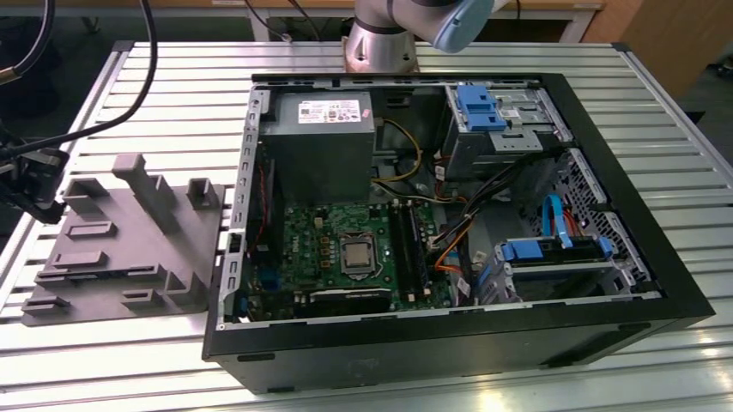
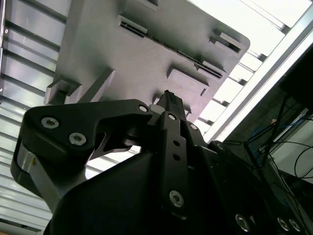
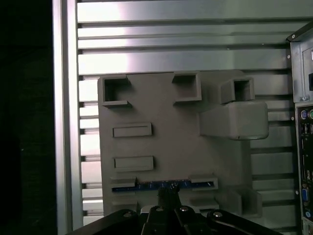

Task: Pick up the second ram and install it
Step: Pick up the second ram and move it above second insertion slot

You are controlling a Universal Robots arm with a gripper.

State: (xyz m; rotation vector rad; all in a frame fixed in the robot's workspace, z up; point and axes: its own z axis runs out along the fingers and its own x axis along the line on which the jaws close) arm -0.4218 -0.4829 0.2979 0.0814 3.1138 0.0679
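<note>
The second ram (image 3: 164, 185) is a thin dark stick with a bluish edge, standing on edge in a slot of the grey moulded tray (image 3: 166, 142). In the second wrist view the ram (image 2: 168, 45) shows as a dark line across the tray (image 2: 112, 54). My gripper (image 3: 168, 195) hangs well above the tray, still some way off the stick, fingers pressed together and nothing between them. The second wrist view has the fingertips (image 2: 166, 95) apart from the stick. In the exterior view the gripper (image 1: 48, 210) is over the tray's (image 1: 126, 249) left edge.
The open computer case (image 1: 447, 343) lies at the exterior view's right of the tray, with the motherboard (image 1: 343, 249), its long black slots (image 1: 407, 249), a power supply (image 1: 315, 137) and orange and blue cables inside. The tray's upright posts (image 1: 143, 184) rise near the gripper. Everything rests on a slatted metal table (image 1: 172, 77).
</note>
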